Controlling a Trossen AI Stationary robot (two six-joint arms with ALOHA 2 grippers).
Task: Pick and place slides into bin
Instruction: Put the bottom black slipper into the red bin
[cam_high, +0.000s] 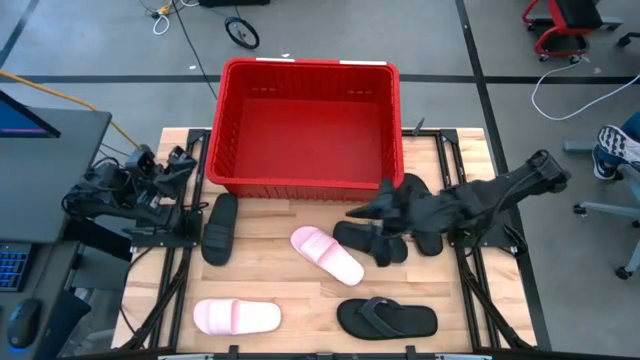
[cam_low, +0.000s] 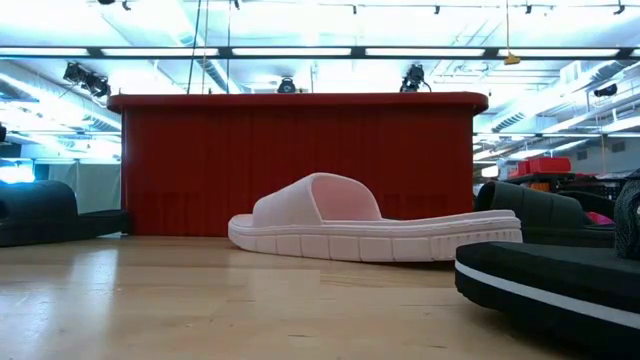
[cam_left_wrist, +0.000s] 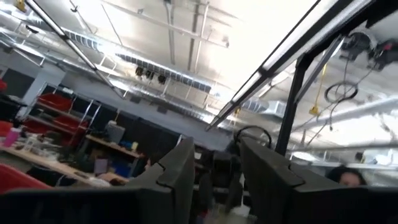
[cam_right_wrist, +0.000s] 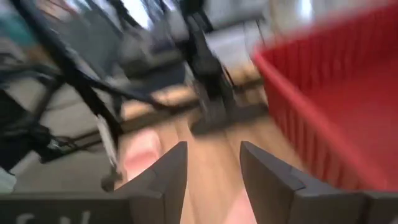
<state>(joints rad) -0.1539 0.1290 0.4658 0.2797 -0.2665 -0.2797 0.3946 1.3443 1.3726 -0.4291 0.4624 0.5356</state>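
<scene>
The pink slide (cam_high: 327, 254) at frame centre lies diagonally, upper left to lower right. A second pink slide (cam_high: 236, 317) at lower left lies horizontally. The red bin (cam_high: 232, 132) above holds nothing. The right tool (cam_high: 354, 212) hovers open beside it; the left tool (cam_left_wrist: 214, 180), parked left, is open.

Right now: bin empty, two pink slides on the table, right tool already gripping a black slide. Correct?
Not quite. The right tool is open and holds nothing, as the right wrist view shows. The red bin is empty, and both pink slides lie on the table.
</scene>
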